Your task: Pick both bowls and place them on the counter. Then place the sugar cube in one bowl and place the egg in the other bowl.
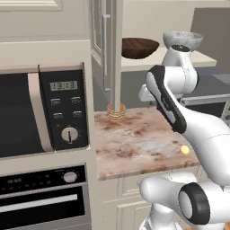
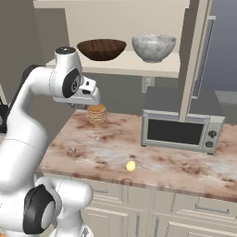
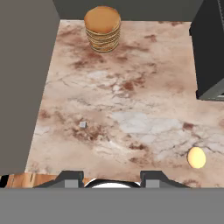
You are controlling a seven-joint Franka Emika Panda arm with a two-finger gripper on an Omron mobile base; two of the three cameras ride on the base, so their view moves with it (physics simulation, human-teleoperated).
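Two bowls stand side by side on the cream shelf [image 2: 125,67]: the dark wooden bowl [image 2: 101,48] [image 1: 139,47] and the pale grey mottled bowl [image 2: 153,47] [image 1: 182,39]. Below lies the marbled counter [image 2: 166,159] [image 3: 131,100]. On it rest the tiny sugar cube [image 3: 82,125] [image 2: 73,149] [image 1: 122,150] and the egg [image 3: 196,157] [image 2: 131,165] [image 1: 184,149]. My gripper [image 3: 111,179] [image 2: 77,105] hangs open above the counter's near left part, well below the shelf. Its fingertips [image 3: 70,176] stand wide apart with nothing held.
A stack of pancakes [image 3: 103,28] [image 2: 97,113] sits at the counter's back. A toaster oven [image 2: 180,129] [image 3: 210,48] stands to the right. A built-in microwave [image 1: 45,112] and tall unit wall off the left. An open cabinet door [image 1: 112,49] hangs beside the shelf.
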